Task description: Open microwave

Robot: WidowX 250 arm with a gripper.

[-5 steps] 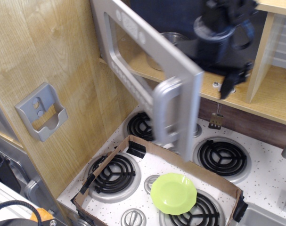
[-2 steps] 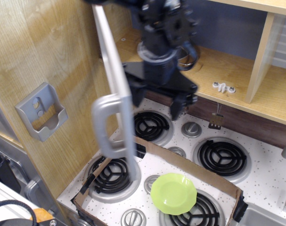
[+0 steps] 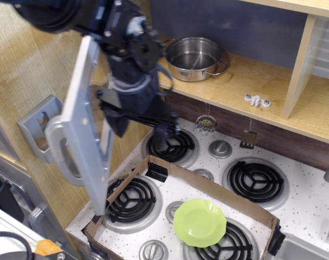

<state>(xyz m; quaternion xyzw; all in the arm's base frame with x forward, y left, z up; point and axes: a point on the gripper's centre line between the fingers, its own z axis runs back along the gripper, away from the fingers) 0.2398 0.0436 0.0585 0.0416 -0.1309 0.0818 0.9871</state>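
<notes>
The microwave's grey door stands swung wide open to the left, edge-on to the camera, with its curved silver handle facing the wooden side wall. The opening behind it shows a wooden shelf and a blue back wall. My black gripper hangs just right of the door's inner face, above the rear-left burner. Its fingers point down and are spread apart with nothing between them. Whether it touches the door I cannot tell. The buttons and display are out of view.
A steel pot and a white clip sit on the shelf. A small grey holder is on the left wall behind the handle. Below is a stove with a cardboard frame and a green plate.
The door has swung from about half open, out over the stove, round to the far left. My gripper moved left with it, from the upper right to beside the door's inner face.
</notes>
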